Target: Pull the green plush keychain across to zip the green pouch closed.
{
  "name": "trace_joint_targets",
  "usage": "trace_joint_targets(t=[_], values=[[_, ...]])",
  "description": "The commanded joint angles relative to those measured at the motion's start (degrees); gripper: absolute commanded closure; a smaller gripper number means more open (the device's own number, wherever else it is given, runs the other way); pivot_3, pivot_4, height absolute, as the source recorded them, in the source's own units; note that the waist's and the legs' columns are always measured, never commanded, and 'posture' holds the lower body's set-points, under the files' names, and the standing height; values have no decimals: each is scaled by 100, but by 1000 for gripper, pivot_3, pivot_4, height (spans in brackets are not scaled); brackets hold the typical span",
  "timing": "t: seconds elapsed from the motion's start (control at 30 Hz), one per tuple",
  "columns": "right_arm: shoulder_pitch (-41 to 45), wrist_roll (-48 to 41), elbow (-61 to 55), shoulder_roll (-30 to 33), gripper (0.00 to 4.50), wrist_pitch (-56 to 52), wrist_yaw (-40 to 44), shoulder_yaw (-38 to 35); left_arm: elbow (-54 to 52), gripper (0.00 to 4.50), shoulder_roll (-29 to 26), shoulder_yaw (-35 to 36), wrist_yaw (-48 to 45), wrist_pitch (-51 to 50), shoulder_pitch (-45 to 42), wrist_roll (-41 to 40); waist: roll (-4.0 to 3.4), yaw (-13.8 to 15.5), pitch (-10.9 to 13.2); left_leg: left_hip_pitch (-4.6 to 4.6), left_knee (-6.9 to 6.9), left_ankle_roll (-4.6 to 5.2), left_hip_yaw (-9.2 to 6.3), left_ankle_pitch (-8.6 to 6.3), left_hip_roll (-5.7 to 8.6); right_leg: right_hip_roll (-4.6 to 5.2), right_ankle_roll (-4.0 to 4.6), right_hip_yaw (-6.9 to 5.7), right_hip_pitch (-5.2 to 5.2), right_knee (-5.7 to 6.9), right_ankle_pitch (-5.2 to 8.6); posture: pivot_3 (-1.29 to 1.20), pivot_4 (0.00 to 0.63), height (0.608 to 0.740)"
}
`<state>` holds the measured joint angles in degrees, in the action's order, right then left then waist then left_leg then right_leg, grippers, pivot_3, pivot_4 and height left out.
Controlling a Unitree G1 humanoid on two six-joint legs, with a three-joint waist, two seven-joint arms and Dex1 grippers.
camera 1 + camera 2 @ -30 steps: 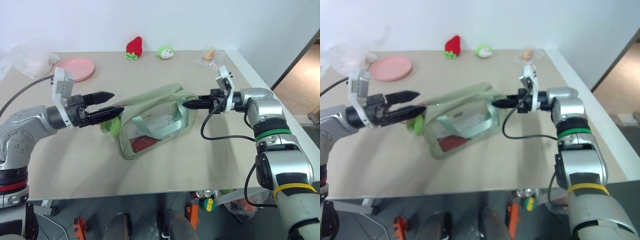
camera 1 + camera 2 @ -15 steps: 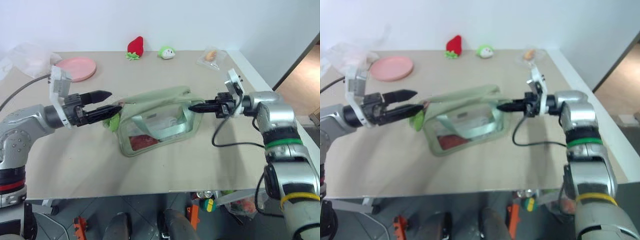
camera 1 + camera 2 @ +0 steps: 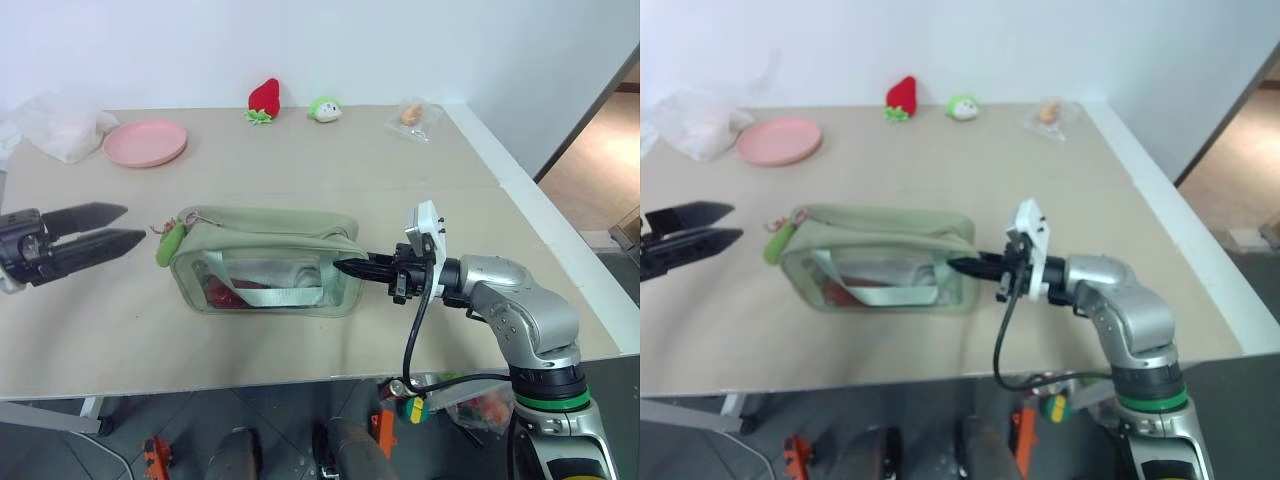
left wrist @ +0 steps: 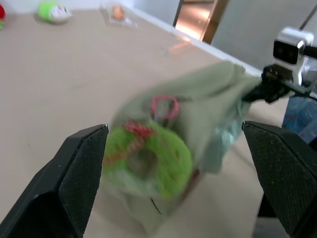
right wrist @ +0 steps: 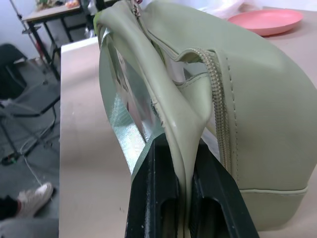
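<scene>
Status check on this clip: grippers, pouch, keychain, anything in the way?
Right gripper shut on green pouch end. Left gripper open, apart from green plush keychain, which hangs at pouch's left end. Zipper looks partly open. Nothing in the way.

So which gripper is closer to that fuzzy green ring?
Left. The left gripper hangs open just beside the green plush keychain, not touching; the right gripper pinches the green pouch at its far end.

One green pouch [image 3: 265, 262], one green plush keychain [image 3: 168, 243], one pink plate [image 3: 145, 143], two plush toys: strawberry [image 3: 263, 99], green-white one [image 3: 324, 109]; two clear bags [image 3: 411, 115] [image 3: 55, 118], two grippers [image 3: 100, 227] [image 3: 350, 268].
</scene>
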<state>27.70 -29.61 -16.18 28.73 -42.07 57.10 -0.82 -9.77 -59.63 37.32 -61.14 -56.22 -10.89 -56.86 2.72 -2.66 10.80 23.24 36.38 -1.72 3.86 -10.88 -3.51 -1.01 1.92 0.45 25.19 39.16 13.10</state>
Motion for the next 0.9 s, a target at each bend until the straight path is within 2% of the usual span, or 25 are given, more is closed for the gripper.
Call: trace_joint_targets(t=[0.03, 0.13, 0.3, 0.37, 0.57, 0.9], values=[[197, -105, -29, 80, 4418, 103, -26, 1, -173, 0, 21, 263, 97, -20, 12, -209, 2, 1, -1, 1, 0, 1, 2, 1, 0, 1, 1, 0, 0, 0, 0, 0, 150, 740], [419, -38, 344, 154, 4418, 231, 35, -4, -183, 0, 76, 221, 182, 37, 2, -235, 3, -2, -1, 2, 1, 4, 7, 2, 0, 1, 0, 4, 2, -1, -2, 0, 150, 740], [825, -178, 868, 197, 2818, 389, 190, -127, -226, 0, 166, 62, 288, 140, -47, -233, 3, 6, -1, 11, -10, 4, 4, -3, 6, -2, -26, 8, 9, -2, -20, 0, 150, 740], [961, -146, 1068, 227, 2031, 453, 189, -135, -218, 0, 203, 28, 309, 165, -78, -244, 3, 9, -1, 17, -13, 3, -1, -10, 6, -6, -22, 8, 11, -5, -14, 0, 150, 740], [731, -281, 837, 605, 14, 392, 717, 70, -240, 0, 288, -84, 356, 270, -101, -237, 3, 9, -2, 20, -15, 1, 0, -36, 2, -9, -26, 10, 13, -7, 9, 0, 150, 740], [820, -544, 1009, 1274, 14, 348, 1199, -232, -154, 0, 187, 112, 242, 285, 132, -206, 3, 6, -1, 14, -13, 0, 3, -40, 1, -10, -26, 13, 11, -7, 11, 0, 150, 740]])
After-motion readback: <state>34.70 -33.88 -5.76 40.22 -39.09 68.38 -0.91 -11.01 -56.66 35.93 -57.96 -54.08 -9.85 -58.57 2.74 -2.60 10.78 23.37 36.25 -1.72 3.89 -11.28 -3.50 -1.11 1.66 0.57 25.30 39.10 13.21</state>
